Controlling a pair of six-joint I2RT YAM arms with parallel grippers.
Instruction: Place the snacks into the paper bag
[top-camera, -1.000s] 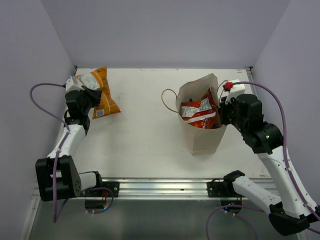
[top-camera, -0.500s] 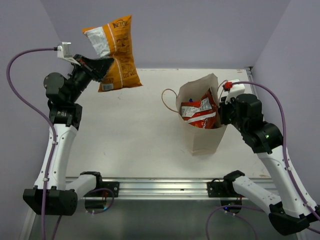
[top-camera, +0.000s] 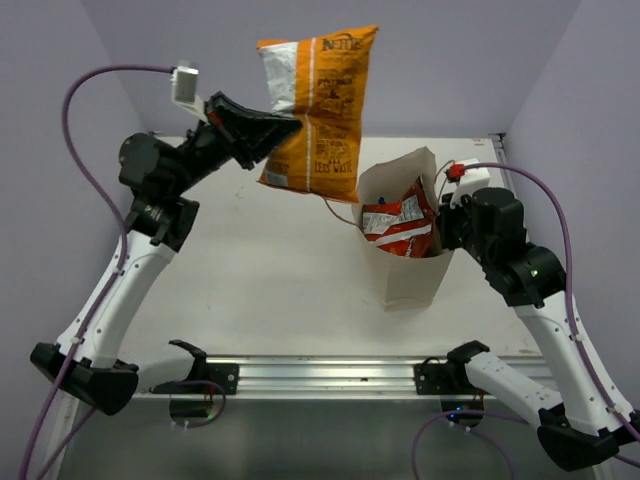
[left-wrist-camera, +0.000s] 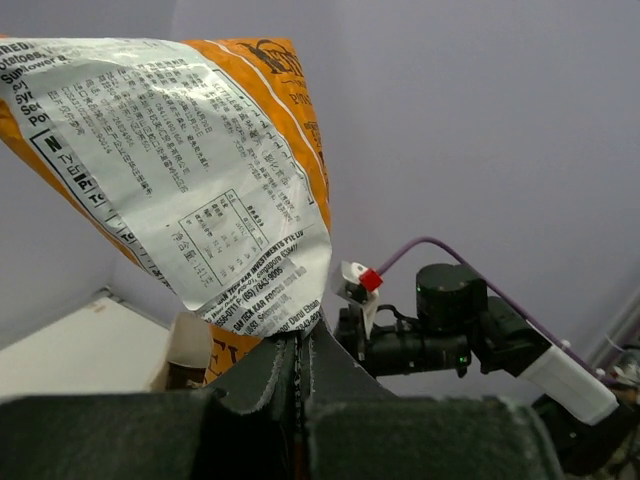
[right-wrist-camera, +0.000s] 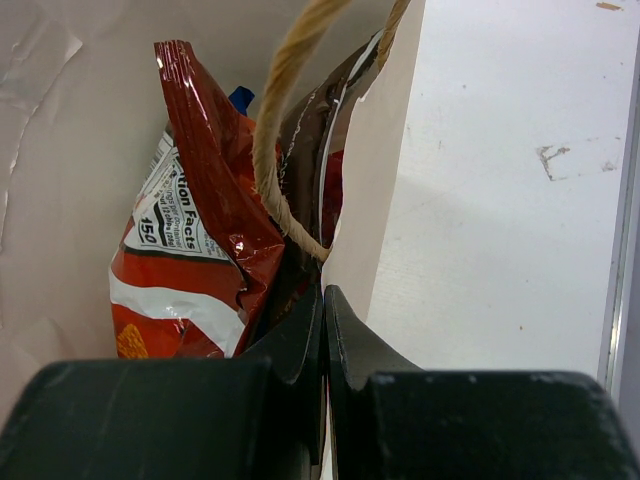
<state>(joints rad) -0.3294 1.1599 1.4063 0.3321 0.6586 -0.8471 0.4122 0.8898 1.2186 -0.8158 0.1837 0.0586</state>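
While the white table (top-camera: 270, 270) spreads below both arms, the paper bag (top-camera: 405, 275) stands upright on it. The right gripper (right-wrist-camera: 322, 300) is clenched on the rim of the bag's right wall, jaws pressed together with the paper between them. The bag's open mouth lies just to the left of that claw.

Next in size, the orange packet (top-camera: 320, 110) hangs high above the table. The middle of its back is pinched in the tightly closed left gripper (left-wrist-camera: 298, 345), and the rest of the packet spreads out beyond the fingertips.

Inside the bag, just left of the right gripper's fingers, the red-orange packet (right-wrist-camera: 170, 270) stands on end. The dark brown packet (right-wrist-camera: 305, 150) is wedged between it and the gripped wall, and a corner of the blue packet (right-wrist-camera: 240, 98) peeks up behind. A loop handle (right-wrist-camera: 275, 130) droops directly ahead of those fingertips.
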